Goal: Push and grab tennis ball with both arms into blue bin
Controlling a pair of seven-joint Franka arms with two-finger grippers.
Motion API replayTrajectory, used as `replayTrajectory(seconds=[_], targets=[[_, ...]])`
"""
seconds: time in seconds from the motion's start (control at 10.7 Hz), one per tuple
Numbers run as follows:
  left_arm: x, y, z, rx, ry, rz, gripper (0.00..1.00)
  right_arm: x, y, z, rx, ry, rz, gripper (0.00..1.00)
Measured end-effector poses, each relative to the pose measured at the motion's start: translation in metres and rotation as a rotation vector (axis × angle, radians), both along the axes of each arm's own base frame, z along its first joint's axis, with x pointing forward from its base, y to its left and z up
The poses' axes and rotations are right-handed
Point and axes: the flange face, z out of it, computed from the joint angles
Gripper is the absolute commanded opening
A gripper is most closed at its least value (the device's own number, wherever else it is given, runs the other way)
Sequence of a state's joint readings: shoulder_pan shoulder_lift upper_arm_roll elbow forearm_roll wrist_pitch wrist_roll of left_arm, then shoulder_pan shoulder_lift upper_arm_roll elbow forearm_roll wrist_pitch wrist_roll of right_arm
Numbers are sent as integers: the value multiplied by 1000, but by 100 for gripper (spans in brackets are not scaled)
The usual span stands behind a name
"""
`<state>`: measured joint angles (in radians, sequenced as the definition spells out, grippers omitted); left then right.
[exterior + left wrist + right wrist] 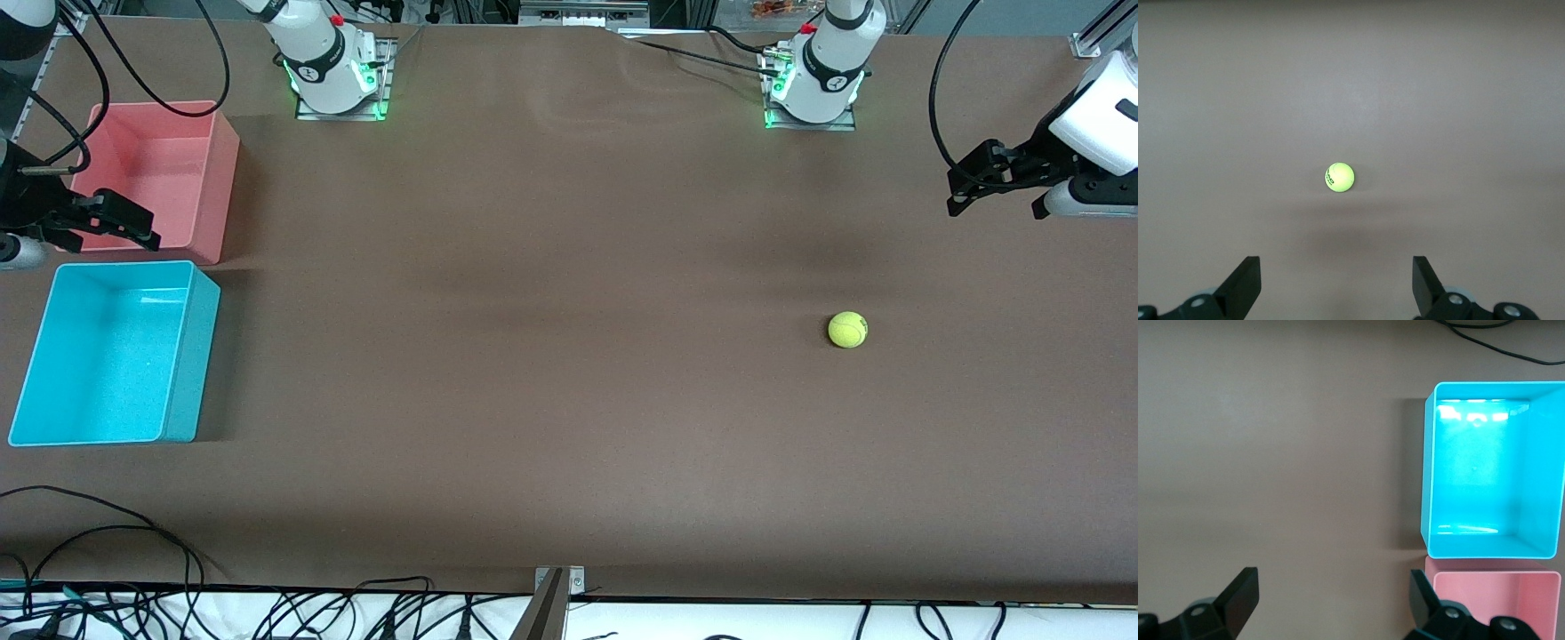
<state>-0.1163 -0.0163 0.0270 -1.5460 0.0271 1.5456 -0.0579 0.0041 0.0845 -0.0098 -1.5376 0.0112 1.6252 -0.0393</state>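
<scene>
The tennis ball (847, 329) lies alone on the brown table toward the left arm's end. It also shows in the left wrist view (1339, 177), ahead of the fingers and apart from them. My left gripper (994, 212) is open and empty, held up in the air over the table at that end (1336, 270). The blue bin (107, 356) stands empty at the right arm's end and shows in the right wrist view (1426, 467). My right gripper (107, 238) is open and empty, in the air by the pink bin's edge (1333, 581).
A pink-red bin (160, 169) stands empty right beside the blue bin, farther from the front camera; it also shows in the right wrist view (1498, 600). Black cables (107, 533) trail along the table's near edge. Both arm bases (329, 71) stand at the back edge.
</scene>
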Motion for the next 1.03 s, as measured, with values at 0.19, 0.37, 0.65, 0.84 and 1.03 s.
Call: replayTrajectory(seconds=[0.19, 0.37, 0.65, 0.84, 1.03], targets=[[0, -1, 0, 0, 0, -2, 100, 0, 0, 0, 0, -2, 0, 100], [0, -1, -1, 0, 2, -2, 100, 0, 0, 1, 0, -3, 0, 100], [0, -1, -2, 0, 9, -1, 100, 0, 0, 0, 0, -2, 0, 100], [0, 0, -7, 0, 12, 1, 100, 1, 0, -1, 0, 1, 0, 100], [4, 0, -23, 0, 11, 0, 100, 1, 0, -2, 0, 2, 0, 100]])
